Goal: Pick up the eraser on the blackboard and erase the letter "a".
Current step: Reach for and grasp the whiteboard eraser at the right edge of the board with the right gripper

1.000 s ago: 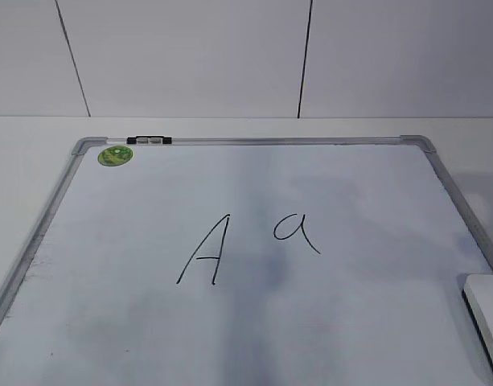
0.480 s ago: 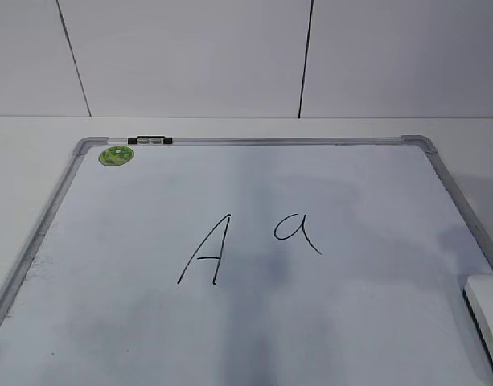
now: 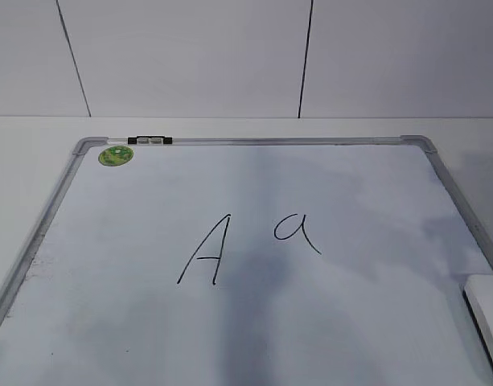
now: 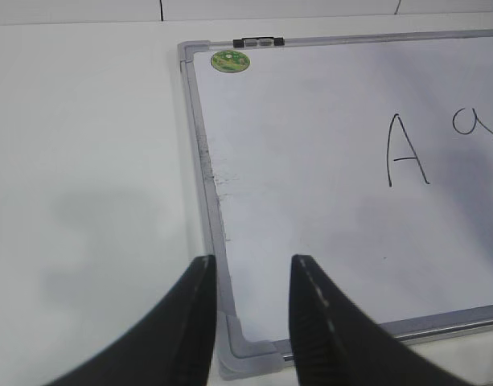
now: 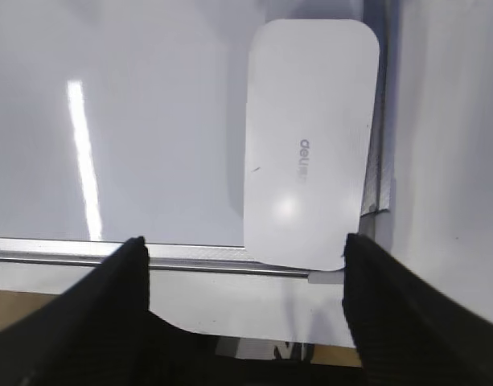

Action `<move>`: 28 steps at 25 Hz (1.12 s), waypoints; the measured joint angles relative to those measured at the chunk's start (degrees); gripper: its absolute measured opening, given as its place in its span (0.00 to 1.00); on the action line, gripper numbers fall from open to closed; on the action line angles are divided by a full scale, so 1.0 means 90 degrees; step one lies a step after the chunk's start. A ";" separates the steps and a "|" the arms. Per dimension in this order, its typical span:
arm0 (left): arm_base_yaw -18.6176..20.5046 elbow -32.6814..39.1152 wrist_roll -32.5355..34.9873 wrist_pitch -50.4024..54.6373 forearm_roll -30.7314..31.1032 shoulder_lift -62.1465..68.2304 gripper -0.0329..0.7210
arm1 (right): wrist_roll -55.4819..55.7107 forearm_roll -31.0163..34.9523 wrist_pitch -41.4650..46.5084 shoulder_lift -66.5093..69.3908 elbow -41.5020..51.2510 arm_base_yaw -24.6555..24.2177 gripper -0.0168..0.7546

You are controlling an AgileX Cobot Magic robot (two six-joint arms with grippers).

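Observation:
The blackboard (image 3: 254, 322) is a white board with a grey frame, lying flat. A capital "A" (image 3: 204, 251) and the letter "a" (image 3: 296, 232) are written at its middle. The eraser (image 3: 487, 310), a white block, lies at the board's near right corner, cut by the picture's edge. In the right wrist view the eraser (image 5: 310, 153) lies just ahead of my right gripper (image 5: 244, 245), which is wide open and empty. My left gripper (image 4: 250, 261) is open and empty above the board's near left corner (image 4: 246, 350). Neither gripper shows in the exterior view.
A round green sticker (image 3: 116, 155) and a black-and-white clip (image 3: 149, 141) sit at the board's far left corner. The white table (image 4: 85, 161) lies left of the board. A white panelled wall (image 3: 190, 56) stands behind.
Only the soft shadows on the board shift, mostly near its right edge and lower middle. The eraser and letters have not moved.

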 joint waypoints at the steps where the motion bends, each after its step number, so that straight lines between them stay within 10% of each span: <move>1: 0.0000 0.0000 0.0000 0.0000 0.0000 0.0000 0.35 | 0.0078 -0.0136 0.0014 0.0084 -0.0015 0.0108 0.79; 28: 0.0000 0.0000 0.0000 0.0000 0.0000 0.0000 0.35 | 0.0803 -0.1051 -0.0694 0.1221 0.0039 0.0680 0.79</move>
